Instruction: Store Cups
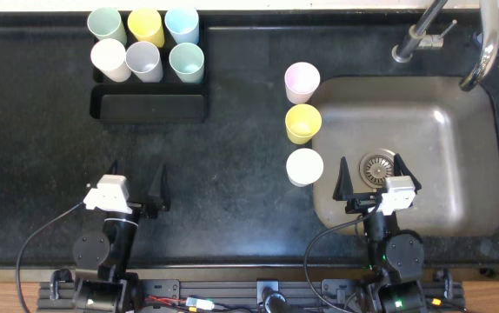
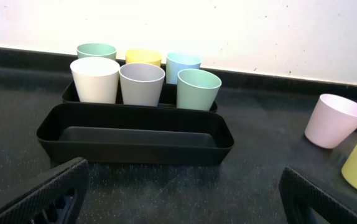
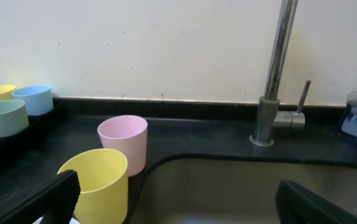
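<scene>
Loose on the counter: pink cup (image 1: 302, 81), yellow cup (image 1: 302, 123), white cup (image 1: 304, 166), along the nine o'clock rim of the sink (image 1: 449, 174), three o'clock of the tray (image 1: 149, 106); left gripper (image 1: 138, 176) and right gripper (image 1: 374, 174) gape empty; cups likely light, rigid, slick; pinch a rim wall.

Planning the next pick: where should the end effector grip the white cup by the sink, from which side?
Probably pinch the white cup by its rim from above, one finger inside. It stands upright, mouth open, and the yellow cup crowds one side.
</scene>
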Tool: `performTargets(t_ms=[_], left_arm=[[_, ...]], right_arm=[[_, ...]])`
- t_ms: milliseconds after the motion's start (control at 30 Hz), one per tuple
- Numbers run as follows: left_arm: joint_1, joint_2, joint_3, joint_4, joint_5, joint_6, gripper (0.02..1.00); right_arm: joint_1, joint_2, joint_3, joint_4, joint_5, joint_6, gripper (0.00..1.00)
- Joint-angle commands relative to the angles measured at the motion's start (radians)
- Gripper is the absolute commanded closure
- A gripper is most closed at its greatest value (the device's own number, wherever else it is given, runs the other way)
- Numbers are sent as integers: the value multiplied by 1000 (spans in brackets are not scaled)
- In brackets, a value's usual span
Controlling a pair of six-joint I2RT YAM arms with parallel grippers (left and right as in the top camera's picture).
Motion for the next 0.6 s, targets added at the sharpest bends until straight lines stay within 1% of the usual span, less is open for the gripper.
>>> performTargets(t_ms=[33, 133, 300, 600], left_arm=[[42, -10, -1, -2, 15, 18, 18], [42, -10, -1, -2, 11, 19, 18], [42, -10, -1, -2, 13, 75, 18], [42, -10, -1, -2, 13, 74, 18]], right_arm=[[-3, -10, -13, 4, 11, -3, 3], [-3, -10, -13, 4, 11, -3, 5], [-3, -10, -13, 4, 11, -3, 3], [-3, -11, -13, 4, 11, -3, 5]])
